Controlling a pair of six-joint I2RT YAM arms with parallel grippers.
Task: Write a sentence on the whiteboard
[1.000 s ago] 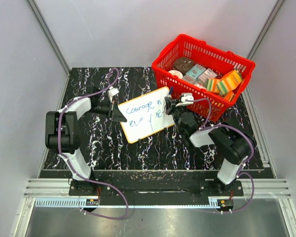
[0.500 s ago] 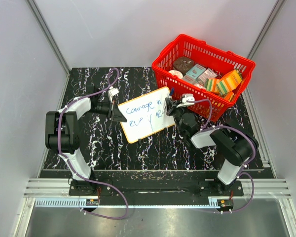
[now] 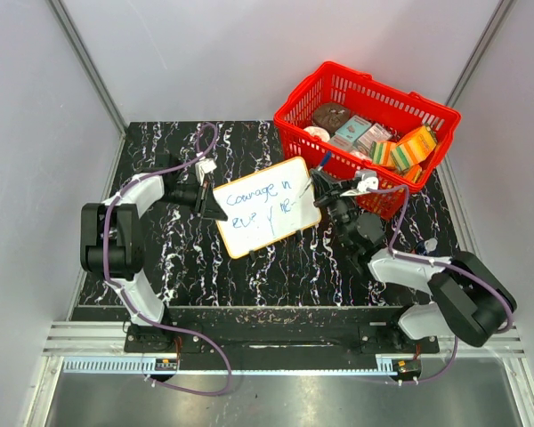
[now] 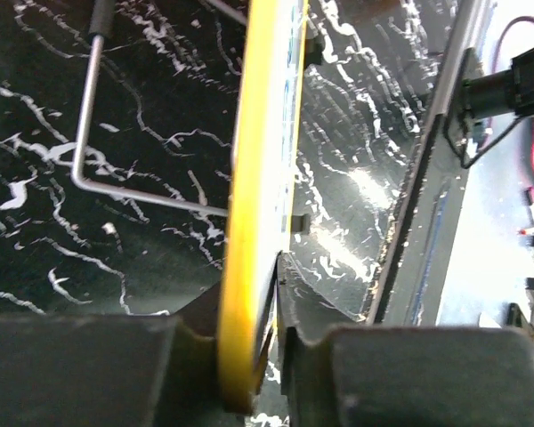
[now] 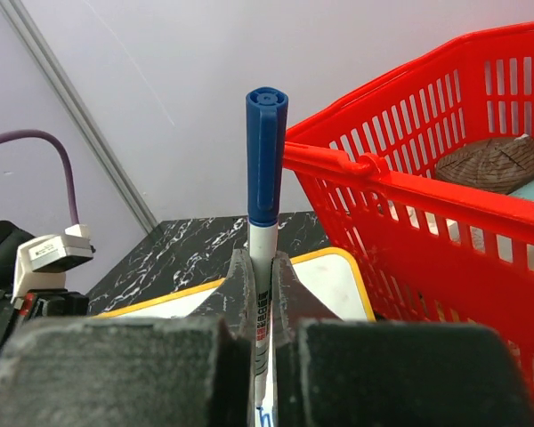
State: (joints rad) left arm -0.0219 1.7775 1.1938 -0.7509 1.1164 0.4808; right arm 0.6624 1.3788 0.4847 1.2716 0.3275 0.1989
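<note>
Left claw (image 3: 221, 211): clenched on left rim of whiteboard (image 3: 267, 206), likely to pin it steady against the pen's push. Whiteboard out on table (image 3: 187, 267), turned at a slant, just beside red basket (image 3: 392, 87); no touching made out. Flat or raised on one side, not settled from above.

Sentence (image 3: 260, 203): blue, two lines, first reading "Courage in", second looking unfinished, trailing toward right rim.

Right claw (image 3: 327, 189): clamped on marker (image 3: 324, 166), blue end up, tip down by board's right edge near end of second line. Contact with surface not discernible. Upright hold probably for pressing straight down while writing.

Views compared:
- Left wrist: board seen edge-on, yellow rim wedged between jaws, bent metal wire (image 4: 87, 133) alongside, possibly a stand. No writing visible.
- Top: writing legible, wire hidden.
- Right wrist: marker barrel pinched tight between jaws, basket wall close on right, a corner of the board below. Tip out of sight.
</note>
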